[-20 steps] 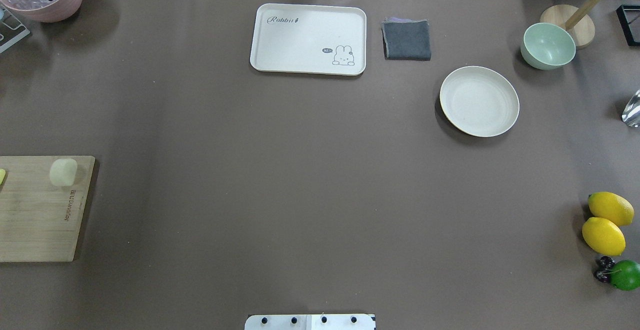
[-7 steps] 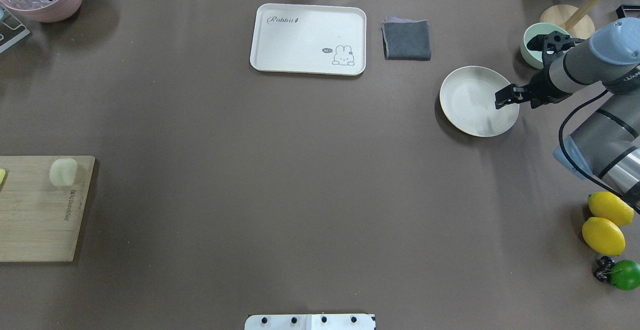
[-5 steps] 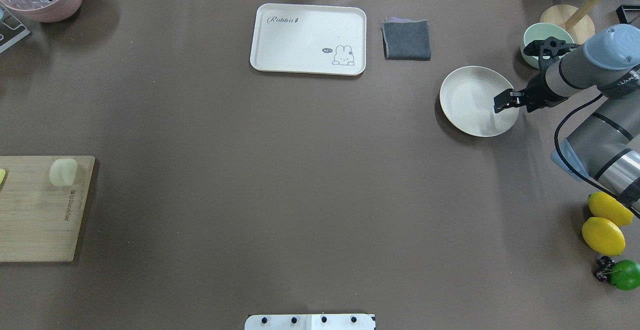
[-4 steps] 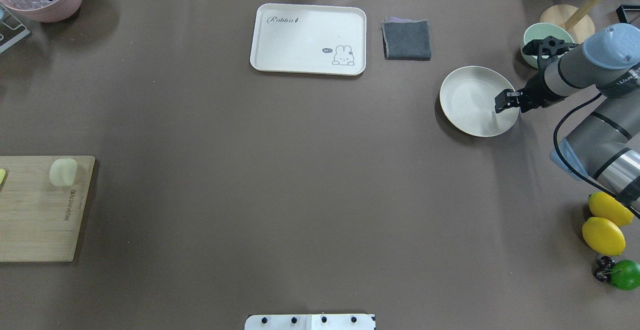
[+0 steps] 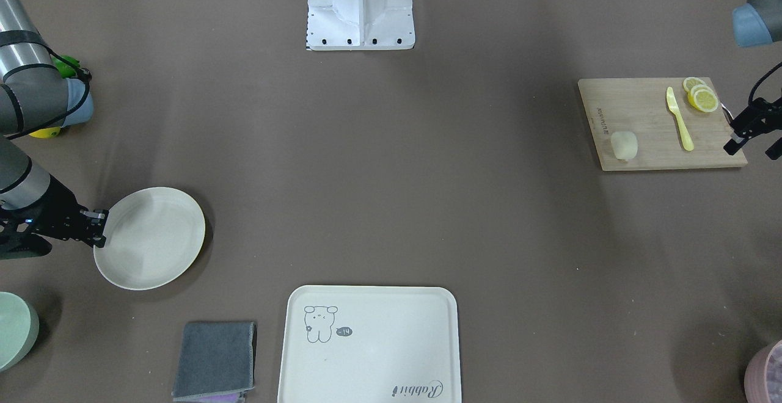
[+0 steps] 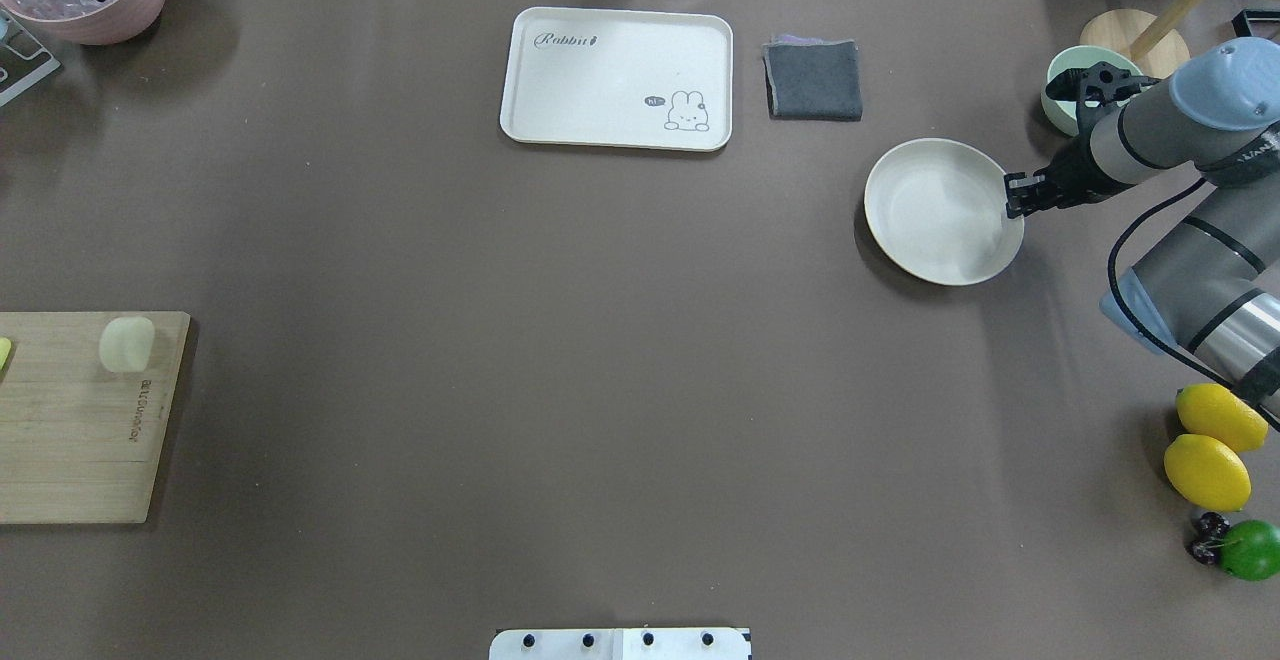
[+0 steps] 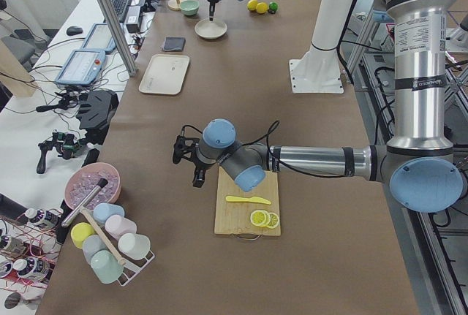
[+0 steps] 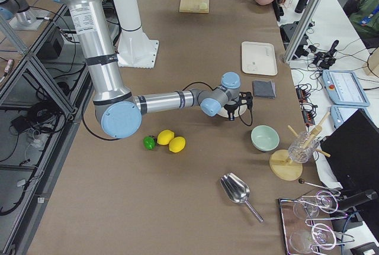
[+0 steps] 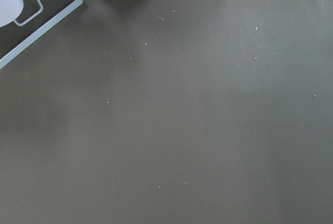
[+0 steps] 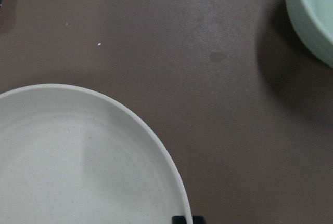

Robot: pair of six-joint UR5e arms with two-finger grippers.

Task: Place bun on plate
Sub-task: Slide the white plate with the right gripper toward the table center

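Note:
The bun [image 6: 127, 344] lies on the far corner of a wooden cutting board [image 6: 70, 440] at the table's left edge, with nothing touching it; it also shows as a pale lump [image 5: 624, 145] in the front-facing view. The plate [image 6: 935, 212] sits at the right of the table. My right gripper [image 6: 1015, 208] is shut on the plate's right rim, and the wrist view shows that rim [image 10: 156, 135] running between the fingertips. My left gripper [image 5: 754, 141] hangs open just outside the board's outer edge, holding nothing.
A cream tray [image 6: 617, 78] and a folded grey cloth [image 6: 814, 79] lie at the back. A pale green bowl [image 6: 1062, 90] stands behind my right wrist. Two lemons [image 6: 1210, 445] and a lime [image 6: 1250, 550] sit at the right edge. Lemon slices [image 5: 701, 96] and a yellow knife [image 5: 678, 119] share the board.
My right arm came in from the right and its gripper settled on the plate's right rim. In the last half second the plate slid slightly left and toward the robot.

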